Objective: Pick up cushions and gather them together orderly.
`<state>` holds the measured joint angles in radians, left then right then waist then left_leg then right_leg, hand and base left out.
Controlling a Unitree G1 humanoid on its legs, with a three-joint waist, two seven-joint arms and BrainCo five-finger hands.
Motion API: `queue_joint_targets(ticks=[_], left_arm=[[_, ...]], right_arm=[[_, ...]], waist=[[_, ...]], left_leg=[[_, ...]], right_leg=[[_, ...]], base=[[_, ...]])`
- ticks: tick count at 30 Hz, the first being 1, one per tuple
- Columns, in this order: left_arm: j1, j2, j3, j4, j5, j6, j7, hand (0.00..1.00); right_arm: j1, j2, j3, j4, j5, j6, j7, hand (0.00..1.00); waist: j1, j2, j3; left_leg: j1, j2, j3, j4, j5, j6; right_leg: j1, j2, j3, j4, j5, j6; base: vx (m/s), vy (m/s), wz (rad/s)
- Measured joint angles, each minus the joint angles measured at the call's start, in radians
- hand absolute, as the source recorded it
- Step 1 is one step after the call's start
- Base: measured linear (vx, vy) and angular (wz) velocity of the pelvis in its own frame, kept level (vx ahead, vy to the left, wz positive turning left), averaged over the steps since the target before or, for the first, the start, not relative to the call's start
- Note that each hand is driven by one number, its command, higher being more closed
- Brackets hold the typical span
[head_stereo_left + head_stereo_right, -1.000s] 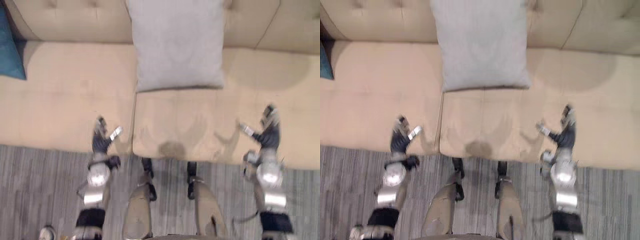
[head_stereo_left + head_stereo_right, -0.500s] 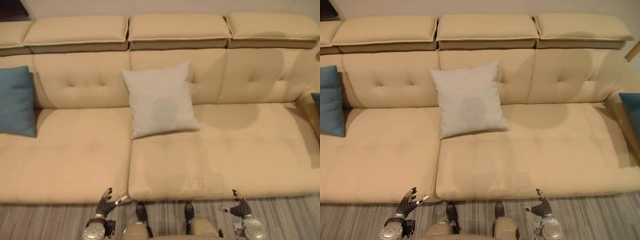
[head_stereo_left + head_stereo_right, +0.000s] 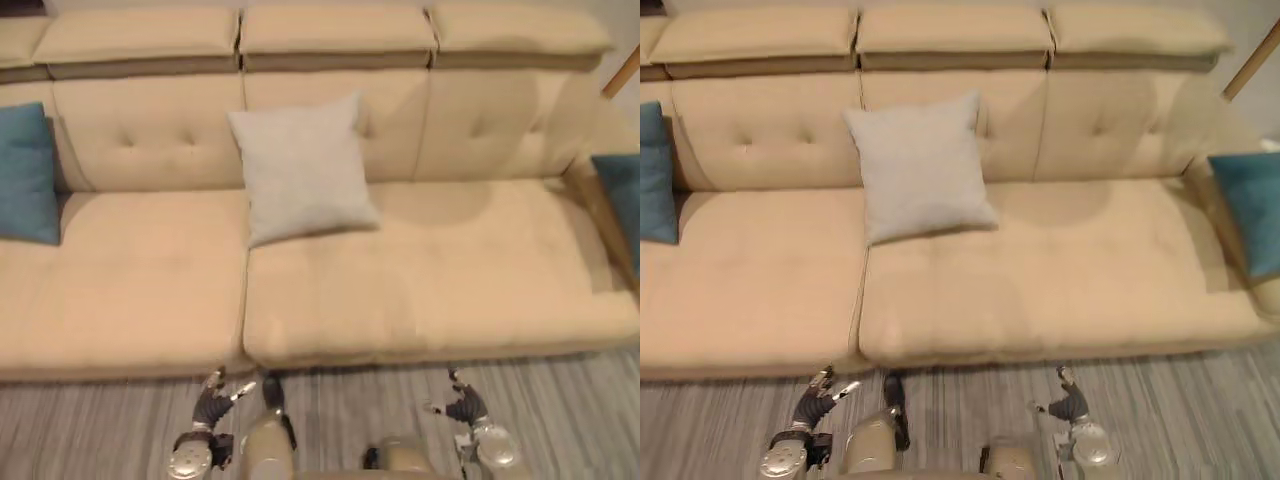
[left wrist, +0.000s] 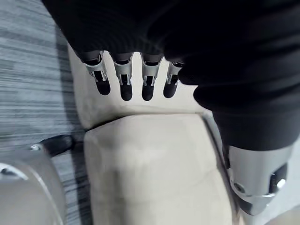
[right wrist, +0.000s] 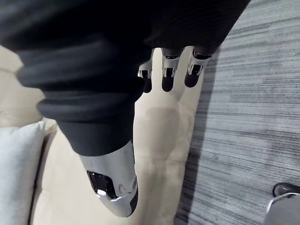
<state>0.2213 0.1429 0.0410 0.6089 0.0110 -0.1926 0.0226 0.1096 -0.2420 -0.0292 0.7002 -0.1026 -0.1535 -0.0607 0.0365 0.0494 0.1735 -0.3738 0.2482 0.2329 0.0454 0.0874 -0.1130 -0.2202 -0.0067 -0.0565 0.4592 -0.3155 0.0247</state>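
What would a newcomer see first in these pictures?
A pale grey cushion leans against the backrest in the middle of a long beige sofa. The left teal cushion and the right teal cushion stand at its two ends. The left robot hand and the right robot hand hang open over the striped carpet, holding nothing.

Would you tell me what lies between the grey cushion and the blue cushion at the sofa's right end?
Nothing: in the right eye view, the sofa seat is bare from the grey cushion to the blue cushion.
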Motion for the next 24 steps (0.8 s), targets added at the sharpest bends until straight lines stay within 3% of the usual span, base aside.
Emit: queue_joint_targets(ticks=[1, 3, 4, 5, 11, 18, 20, 21, 22, 23, 24], left_arm=[[-0.006, -0.007, -0.003, 0.0, -0.001, 0.0, 0.001, 0.0], [0.002, -0.015, -0.004, 0.001, -0.001, 0.0, 0.002, 0.0], [-0.001, -0.015, -0.003, 0.0, -0.001, -0.001, 0.002, 0.0], [-0.003, -0.013, 0.001, 0.0, 0.0, -0.001, 0.002, 0.0], [-0.009, -0.014, -0.002, 0.001, -0.002, -0.001, 0.004, 0.0], [-0.028, -0.011, -0.013, -0.028, -0.002, 0.003, 0.006, 0.0], [-0.023, -0.012, -0.022, -0.052, -0.002, 0.014, 0.007, 0.0], [-0.022, -0.013, -0.023, -0.074, -0.003, 0.015, 0.011, 0.0], [-0.023, -0.013, -0.023, -0.087, -0.003, 0.015, 0.015, 0.0], [-0.03, -0.013, -0.023, -0.099, -0.004, 0.015, 0.022, 0.0], [-0.032, 0.0, -0.022, -0.102, -0.005, 0.015, 0.023, 0.0]], right_arm=[[0.002, 0.0, -0.008, 0.001, 0.016, 0.003, -0.002, 0.0], [0.003, -0.002, -0.024, -0.004, 0.024, 0.003, -0.008, 0.0], [0.001, -0.002, -0.032, -0.007, 0.024, 0.003, -0.011, 0.0], [-0.003, -0.001, -0.032, -0.011, 0.024, 0.003, -0.013, 0.0], [0.007, 0.021, -0.037, -0.019, 0.024, 0.003, -0.019, 0.0], [0.053, 0.066, -0.076, -0.076, 0.065, 0.004, -0.026, 0.0], [0.055, 0.081, -0.078, -0.109, 0.075, 0.003, -0.026, 0.0], [0.049, 0.083, -0.077, -0.122, 0.087, 0.003, -0.026, 0.0], [0.039, 0.083, -0.076, -0.121, 0.096, 0.002, -0.026, 0.0], [0.022, 0.083, -0.074, -0.11, 0.103, 0.002, -0.027, 0.0], [-0.004, 0.085, -0.071, -0.077, 0.105, 0.003, -0.028, 0.0]], waist=[[-0.003, -0.006, 0.004], [-0.006, -0.005, -0.005], [-0.02, -0.011, -0.003], [-0.02, -0.013, -0.002], [-0.022, -0.014, -0.001], [-0.033, -0.029, -0.005], [-0.051, -0.032, -0.003], [-0.05, -0.03, -0.004], [-0.051, -0.027, -0.003], [-0.051, -0.027, -0.003], [-0.051, -0.043, -0.007]], left_leg=[[0.0, -0.002, -0.002, -0.014, -0.006, -0.017], [0.004, -0.029, -0.008, 0.063, -0.005, -0.01], [0.01, -0.052, -0.012, 0.154, -0.008, -0.01], [0.045, -0.069, -0.015, 0.21, -0.051, 0.01], [0.174, -0.095, -0.078, 0.158, -0.145, 0.026], [0.178, -0.122, 0.017, 0.133, -0.165, 0.04], [0.178, -0.111, 0.084, 0.196, -0.204, 0.037], [0.181, -0.084, 0.147, 0.244, -0.244, 0.03], [0.19, -0.062, 0.198, 0.256, -0.262, 0.028], [0.215, -0.033, 0.277, 0.258, -0.28, 0.031], [0.256, -0.01, 0.383, 0.258, -0.297, 0.034]], right_leg=[[-0.015, 0.001, -0.005, -0.017, 0.026, -0.02], [-0.034, -0.012, -0.016, -0.052, 0.07, -0.04], [-0.042, -0.018, -0.015, -0.081, 0.098, -0.04], [-0.05, -0.018, 0.0, -0.109, 0.129, -0.037], [-0.031, 0.0, 0.065, -0.167, 0.202, -0.005], [-0.055, -0.01, 0.17, -0.277, 0.272, 0.033], [-0.073, 0.005, 0.232, -0.271, 0.311, 0.039], [-0.086, 0.012, 0.236, -0.28, 0.314, 0.02], [-0.093, 0.004, 0.19, -0.293, 0.312, -0.017], [-0.108, -0.025, 0.065, -0.294, 0.309, -0.058], [-0.128, -0.094, -0.2, -0.242, 0.291, -0.107]], base=[[-0.32, -0.094, 0.06], [-0.25, -0.089, 0.09], [-0.17, -0.048, 0.05], [-0.2, -0.028, -0.05], [-0.15, 0.062, -0.34], [-0.11, 0.117, -0.48], [0.0, 0.098, -1.2], [-0.01, 0.088, -1.71], [-0.01, 0.084, -2.08], [0.02, 0.031, -2.37], [0.05, 0.013, -2.32]])
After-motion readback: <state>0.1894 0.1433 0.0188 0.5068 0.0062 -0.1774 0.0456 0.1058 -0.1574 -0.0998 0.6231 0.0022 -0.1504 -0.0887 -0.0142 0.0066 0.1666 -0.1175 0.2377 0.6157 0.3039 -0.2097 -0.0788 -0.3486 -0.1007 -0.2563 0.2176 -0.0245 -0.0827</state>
